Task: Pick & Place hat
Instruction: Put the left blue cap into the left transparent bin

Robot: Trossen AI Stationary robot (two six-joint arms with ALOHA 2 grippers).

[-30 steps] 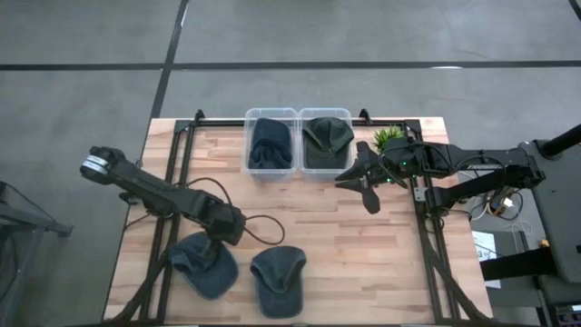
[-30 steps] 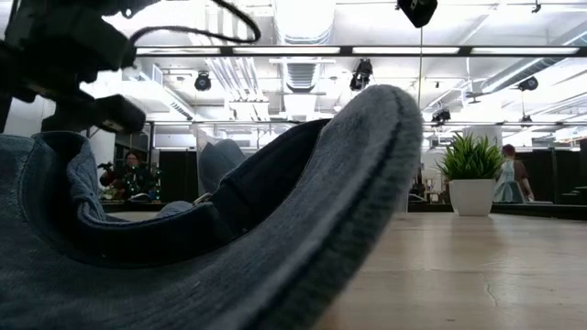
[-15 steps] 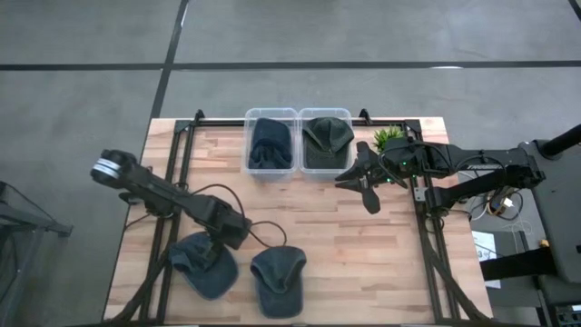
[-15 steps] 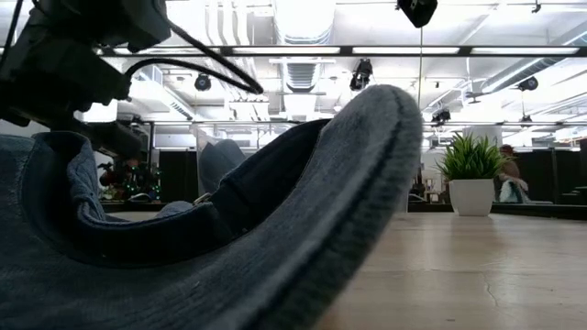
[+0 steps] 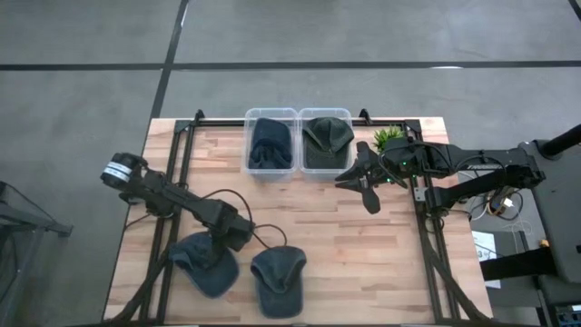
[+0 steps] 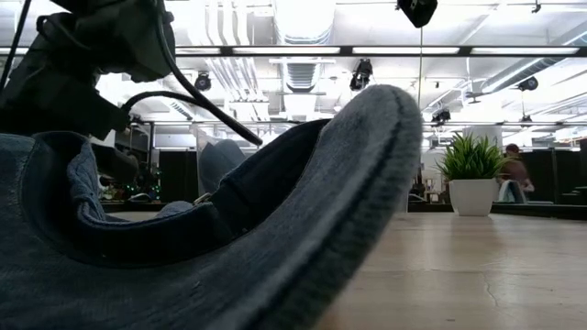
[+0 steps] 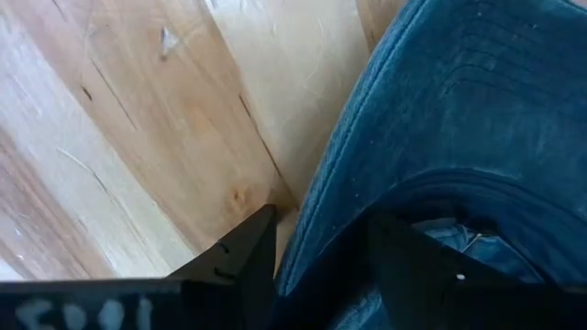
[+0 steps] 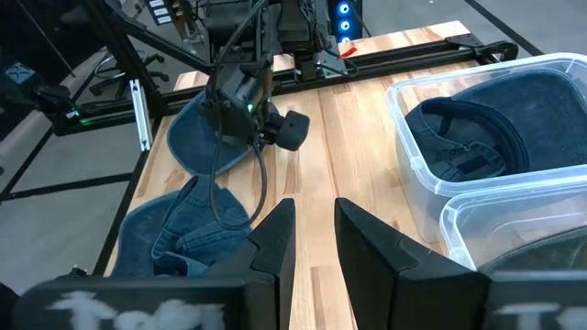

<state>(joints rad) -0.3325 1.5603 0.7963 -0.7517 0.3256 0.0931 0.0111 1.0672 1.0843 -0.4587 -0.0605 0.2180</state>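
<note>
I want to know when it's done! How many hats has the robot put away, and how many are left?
Two look done: one hat sits in the left bin and one hat in the right bin. In hand: the left gripper is down at the left table hat, fingers astride its edge. Left after that: the other table hat. The right gripper waits, open, beside the bins.

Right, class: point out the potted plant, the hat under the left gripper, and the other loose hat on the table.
potted plant point(image 6: 473, 195), low view, on its white pot.
left hat point(image 5: 211, 272), high view, on its crown.
right hat point(image 5: 278, 277), high view, on its crown.
</note>
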